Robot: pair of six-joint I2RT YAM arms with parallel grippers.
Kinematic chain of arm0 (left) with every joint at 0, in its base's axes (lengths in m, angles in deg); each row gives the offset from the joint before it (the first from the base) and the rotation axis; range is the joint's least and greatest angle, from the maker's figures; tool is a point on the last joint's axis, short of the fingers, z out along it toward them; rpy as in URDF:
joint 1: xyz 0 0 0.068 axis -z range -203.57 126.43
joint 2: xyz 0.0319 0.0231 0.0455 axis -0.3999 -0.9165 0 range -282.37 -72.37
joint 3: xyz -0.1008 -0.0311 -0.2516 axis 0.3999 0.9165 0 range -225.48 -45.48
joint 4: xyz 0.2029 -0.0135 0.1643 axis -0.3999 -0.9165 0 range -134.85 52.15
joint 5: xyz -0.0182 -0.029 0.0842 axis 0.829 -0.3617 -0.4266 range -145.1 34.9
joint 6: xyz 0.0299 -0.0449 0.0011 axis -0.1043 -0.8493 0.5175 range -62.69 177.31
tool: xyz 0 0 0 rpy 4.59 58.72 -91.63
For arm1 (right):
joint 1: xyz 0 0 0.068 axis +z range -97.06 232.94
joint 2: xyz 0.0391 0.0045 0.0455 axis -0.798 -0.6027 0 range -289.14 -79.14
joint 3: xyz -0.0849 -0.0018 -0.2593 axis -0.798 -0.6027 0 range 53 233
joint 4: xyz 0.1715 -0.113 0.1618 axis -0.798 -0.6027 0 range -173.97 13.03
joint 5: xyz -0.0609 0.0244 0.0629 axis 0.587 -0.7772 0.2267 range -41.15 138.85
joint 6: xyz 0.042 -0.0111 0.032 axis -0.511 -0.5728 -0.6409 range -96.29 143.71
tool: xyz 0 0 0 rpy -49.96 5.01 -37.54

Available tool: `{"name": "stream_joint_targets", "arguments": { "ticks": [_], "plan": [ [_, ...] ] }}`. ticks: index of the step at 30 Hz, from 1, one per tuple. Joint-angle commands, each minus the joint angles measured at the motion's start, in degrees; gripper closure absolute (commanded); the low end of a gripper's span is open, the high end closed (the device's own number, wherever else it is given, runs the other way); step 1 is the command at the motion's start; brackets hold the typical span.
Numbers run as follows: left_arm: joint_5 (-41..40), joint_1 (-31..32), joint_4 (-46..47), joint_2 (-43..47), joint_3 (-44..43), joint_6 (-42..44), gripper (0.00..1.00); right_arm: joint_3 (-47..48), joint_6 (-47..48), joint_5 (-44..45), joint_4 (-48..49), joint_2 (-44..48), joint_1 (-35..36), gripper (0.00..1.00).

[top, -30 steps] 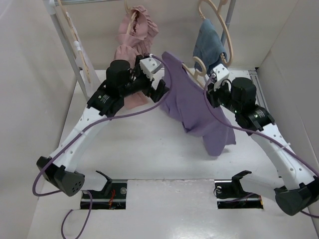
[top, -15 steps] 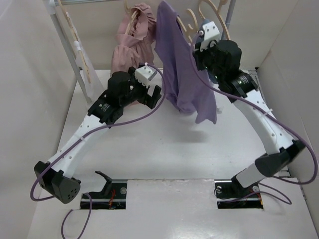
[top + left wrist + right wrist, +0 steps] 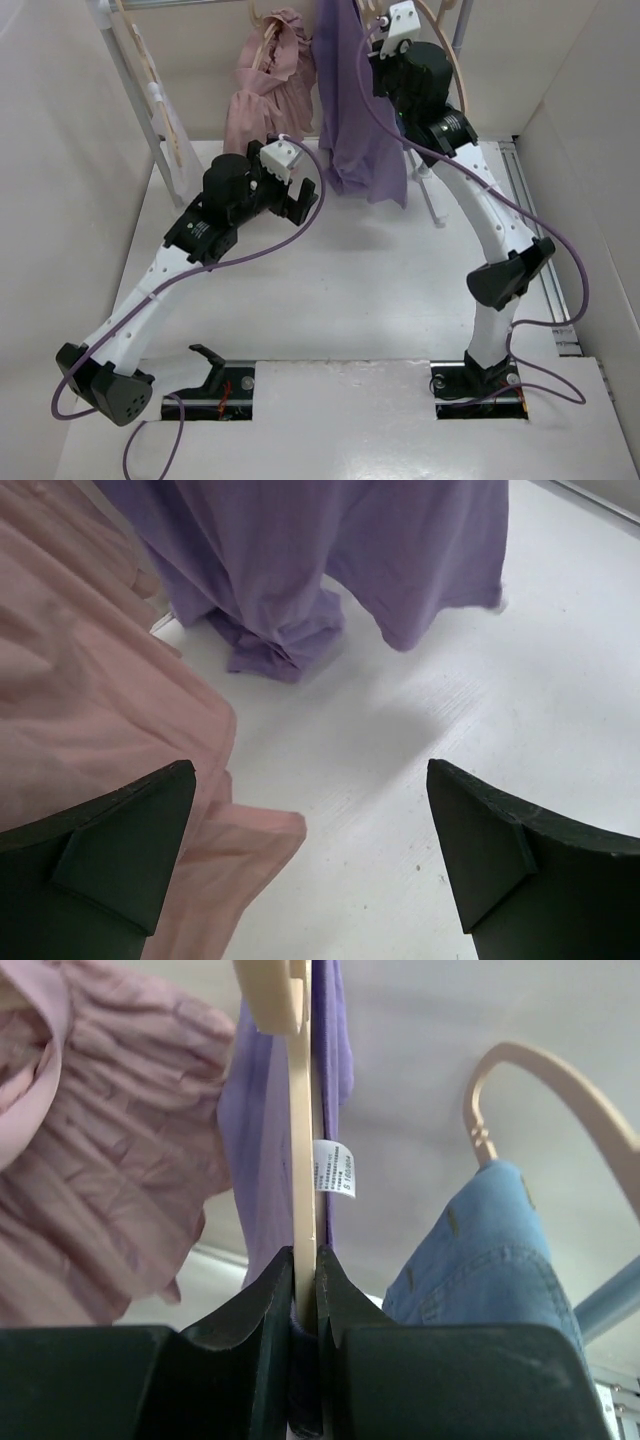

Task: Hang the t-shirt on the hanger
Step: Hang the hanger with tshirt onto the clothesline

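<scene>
Top view, t-shirt: one lavender t-shirt (image 3: 352,120) hangs lengthwise at upper centre, its hem bunched just above the bench (image 3: 350,300).
Top view, garments counted: three show clearly here, the t-shirt, a pink garment (image 3: 268,90) just left of it and a pale one at far left.
Top view, arms: two. The right arm (image 3: 470,190) reaches to the top edge beside the t-shirt; the left gripper (image 3: 302,203) sits at centre left, below the pink garment.
Top view, writing: none readable.
Left wrist view, gripper: both dark fingers stand far apart at the lower corners, the pink garment's edge and bare bench between them.
Left wrist view, cloth: t-shirt hem across the top, pink garment filling the left side.
Right wrist view, gripper: the right gripper (image 3: 305,1272) is pressed together at lower centre, pinching the hanger (image 3: 298,1140) edge-on, lavender cloth alongside.
Right wrist view, label: one white tag (image 3: 333,1168) on the t-shirt at centre; its print is too small to read.
Right wrist view, hangers counted: two, the pinched one and a second hanger (image 3: 545,1090) at upper right carrying a blue garment (image 3: 480,1250).
Right wrist view, garments counted: three, pink at left, lavender at centre, blue at right.
</scene>
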Motion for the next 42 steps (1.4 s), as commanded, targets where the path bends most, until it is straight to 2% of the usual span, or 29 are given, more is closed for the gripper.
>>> {"name": "stream_joint_targets", "arguments": {
  "ticks": [1, 6, 13, 20, 25, 26, 27, 28, 30, 31, 33, 42],
  "plan": [
    [-1.1, -0.1, 2.5, 1.8, 1.2, -0.6, 0.0, 7.7, -0.3, 2.9, 10.2, -1.5, 0.6, 1.0],
    [-1.1, -0.6, 3.0, 2.3, 1.8, 0.0, 0.0, 15.3, -0.8, 4.3, 10.2, -7.5, 0.0, 1.0],
    [-1.1, -0.6, 3.6, 2.8, 2.3, 0.0, 0.0, 16.6, -5.8, 4.9, 10.8, -11.0, -1.5, 1.0],
    [-1.1, -0.6, 3.6, 3.3, 2.8, 0.6, 0.0, 16.0, -7.6, 4.9, 10.8, -13.0, -1.5, 1.0],
    [-1.1, -0.6, 3.6, 3.9, 3.9, 0.6, 0.0, 9.1, -8.1, 3.8, 10.8, -9.2, -1.5, 1.0],
    [-1.1, -0.6, 4.1, 3.9, 3.9, 0.6, 0.0, 7.6, -8.1, 4.4, 10.8, -8.2, -1.5, 0.95],
    [-1.1, -0.6, 4.1, 3.9, 3.9, 0.6, 0.0, 4.5, -8.1, 4.4, 10.8, -7.2, -0.9, 0.61],
    [-1.1, -0.6, 4.1, 3.9, 3.9, 0.6, 0.0, 2.9, -8.1, 4.4, 11.3, -5.1, -0.9, 0.42],
    [-1.1, -0.6, 4.1, 4.4, 4.5, 0.6, 0.0, -0.1, -6.5, 4.4, 11.3, -2.9, -0.9, 0.13],
    [-1.1, -0.6, 4.1, 4.4, 4.5, 0.6, 0.0, -2.6, -5.7, 4.4, 11.3, -1.9, -0.4, 0.06],
    [-1.1, -0.6, 4.1, 4.4, 4.5, 0.6, 0.0, -5.3, -4.4, 4.9, 11.3, 1.5, -0.4, 0.0],
    [-1.1, -0.6, 3.5, 3.4, 4.5, 1.6, 0.0, -18.7, 4.2, 11.4, 10.7, 17.0, 4.5, 0.0]
  ]
}}
